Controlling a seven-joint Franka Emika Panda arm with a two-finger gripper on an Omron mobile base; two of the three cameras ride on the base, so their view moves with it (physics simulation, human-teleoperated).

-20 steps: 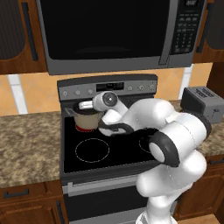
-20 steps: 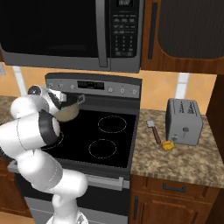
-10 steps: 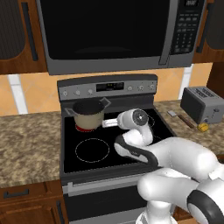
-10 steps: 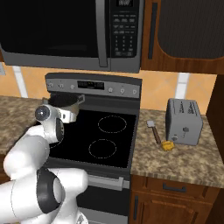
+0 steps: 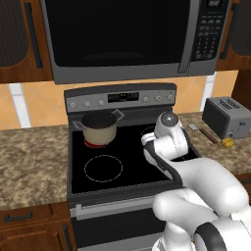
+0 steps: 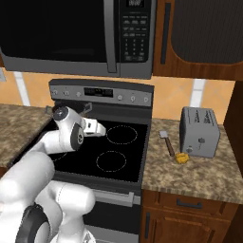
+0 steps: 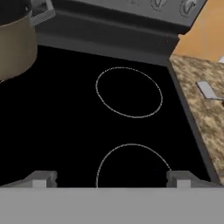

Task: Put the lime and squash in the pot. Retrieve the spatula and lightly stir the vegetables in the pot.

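One pot point(image 5: 99, 129), cream-beige with a dark rim and two grey handles, stands on the rear left burner, at centre left of the left base view. One dark-brown spatula point(image 6: 167, 143) and one yellow squash point(image 6: 182, 158) lie on the counter point(image 6: 199, 175) beside one grey toaster point(image 6: 199, 131). The jaws stand wide apart, empty, over the stove point(image 7: 65, 131).

Cream-beige pot point(image 5: 100, 130) with dark grey rim, on black stovetop point(image 5: 122, 162) with thin white burner rings. Speckled brown counter point(image 6: 194, 171), grey toaster point(image 6: 199, 131), yellow squash point(image 6: 182, 158), dark-brown spatula point(image 6: 168, 143).
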